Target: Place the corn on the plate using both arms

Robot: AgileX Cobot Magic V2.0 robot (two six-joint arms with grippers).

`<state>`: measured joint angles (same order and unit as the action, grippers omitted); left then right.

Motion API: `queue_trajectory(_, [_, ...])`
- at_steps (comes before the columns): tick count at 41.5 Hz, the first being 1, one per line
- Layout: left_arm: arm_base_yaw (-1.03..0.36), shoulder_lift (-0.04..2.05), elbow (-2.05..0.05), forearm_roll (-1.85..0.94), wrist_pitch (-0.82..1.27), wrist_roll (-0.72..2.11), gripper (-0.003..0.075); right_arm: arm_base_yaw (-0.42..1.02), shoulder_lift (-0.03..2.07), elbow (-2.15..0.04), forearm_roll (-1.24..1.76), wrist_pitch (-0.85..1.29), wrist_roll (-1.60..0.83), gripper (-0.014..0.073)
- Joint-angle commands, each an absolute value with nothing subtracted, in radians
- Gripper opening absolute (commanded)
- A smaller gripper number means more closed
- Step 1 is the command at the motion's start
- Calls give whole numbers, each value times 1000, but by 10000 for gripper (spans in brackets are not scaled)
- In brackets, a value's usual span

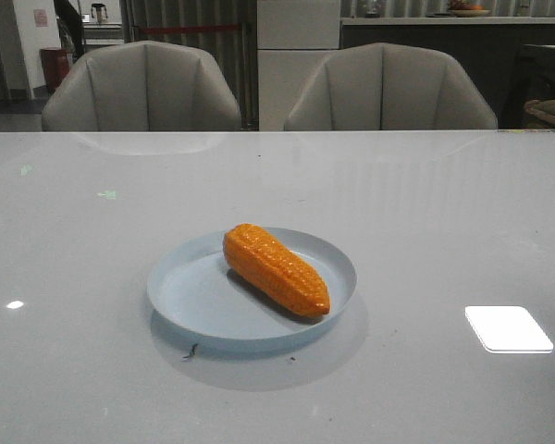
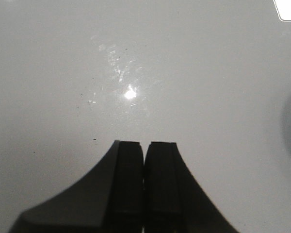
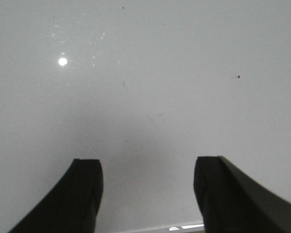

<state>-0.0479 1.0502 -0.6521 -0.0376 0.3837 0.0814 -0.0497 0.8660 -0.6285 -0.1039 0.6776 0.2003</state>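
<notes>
Glossy pale grey tabletop [image 1: 425, 203] fills most of what I see, with two grey padded chairs [image 1: 143, 88] pushed up along its far edge and a dim kitchen-ish room behind them. Ceiling lights bounce off the surface as bright patches, one big white rectangle off to the right.

Sitting near the middle of the table is the round, shallow, pale blue plate [image 1: 190, 296] with its low rim. The orange, bumpy-kerneled plastic corn cob [image 1: 276, 269] lies on it diagonally — fat end toward the far side, tapered tip toward the near right rim. It rests fully inside the plate, nothing touching it.

Neither of my arms shows up in the front view. From my left wrist camera, my left gripper [image 2: 144, 145] has its two black fingers pressed together, holding nothing, over bare table — a bluish curved edge at the side of that view could be the plate, can't say for sure. My right gripper [image 3: 148, 162] has its black fingers spread wide apart, also over bare table with a few specks.
</notes>
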Motion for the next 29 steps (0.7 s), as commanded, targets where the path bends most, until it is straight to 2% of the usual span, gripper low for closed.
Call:
queue_trajectory(1, [-46,1032,-678,-46,317,74,94,-55,861,-656,-107,620,200,508])
queue_trajectory(16, [-46,1027,-678,-46,317,74,94,-55,861,-656,-107,620,200,508])
queue_trajectory(29, [-46,780,-603,-46,276,74,94,-55,861,-656,-107,620,200,508])
